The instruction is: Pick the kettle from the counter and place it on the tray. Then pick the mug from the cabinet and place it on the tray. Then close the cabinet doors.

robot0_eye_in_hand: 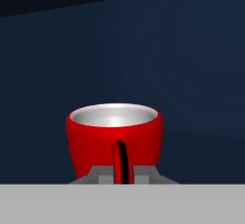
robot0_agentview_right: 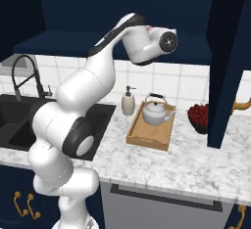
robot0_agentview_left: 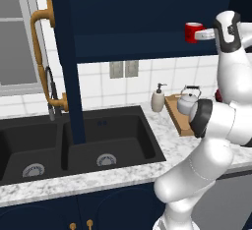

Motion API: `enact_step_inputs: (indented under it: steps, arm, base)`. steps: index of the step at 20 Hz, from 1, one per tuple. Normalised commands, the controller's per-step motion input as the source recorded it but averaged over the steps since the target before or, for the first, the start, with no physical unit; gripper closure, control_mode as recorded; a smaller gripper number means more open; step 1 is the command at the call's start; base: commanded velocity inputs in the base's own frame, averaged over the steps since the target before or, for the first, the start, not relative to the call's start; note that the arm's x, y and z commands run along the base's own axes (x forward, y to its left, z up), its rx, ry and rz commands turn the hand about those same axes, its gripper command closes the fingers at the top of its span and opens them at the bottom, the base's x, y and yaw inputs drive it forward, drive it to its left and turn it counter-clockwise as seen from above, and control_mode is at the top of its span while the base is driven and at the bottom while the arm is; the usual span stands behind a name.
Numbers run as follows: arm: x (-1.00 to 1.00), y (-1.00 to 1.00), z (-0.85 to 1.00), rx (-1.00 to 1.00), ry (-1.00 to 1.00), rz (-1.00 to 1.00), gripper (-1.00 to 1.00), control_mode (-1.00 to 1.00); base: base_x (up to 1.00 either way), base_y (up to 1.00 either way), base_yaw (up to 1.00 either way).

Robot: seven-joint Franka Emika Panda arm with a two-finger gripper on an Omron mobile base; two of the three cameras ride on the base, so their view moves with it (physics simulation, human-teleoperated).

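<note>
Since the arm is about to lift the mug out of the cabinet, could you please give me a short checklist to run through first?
1. Tool shut on the mug handle: ok, both fingers flank the handle in the hand view.
2. Mug upright on the cabinet shelf: ok.
3. Kettle already on the tray: ok.
4. Free tray space for the mug: ok, the near part looks bare in the right base view.
5. Cabinet doors open for withdrawal: ok, both stand open.
6. Grip firm enough to lift: cannot tell.
</note>
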Motion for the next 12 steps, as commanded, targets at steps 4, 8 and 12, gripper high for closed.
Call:
enact_step_inputs:
  steps: [4,8,12]
  arm:
    - [0.00,0.03,-0.05,0.00,0.01,0.00,1.00,-1.00]
    - [-0.32,0.00,-0.02,0.00,0.00,-0.01,1.00,-1.00]
    - [-0.63,0.00,-0.03,0.00,-0.04,-0.06,1.00,-1.00]
  base:
    - [0.00,0.00,0.00]
    - [0.00,0.00,0.00]
    - [0.00,0.00,0.00]
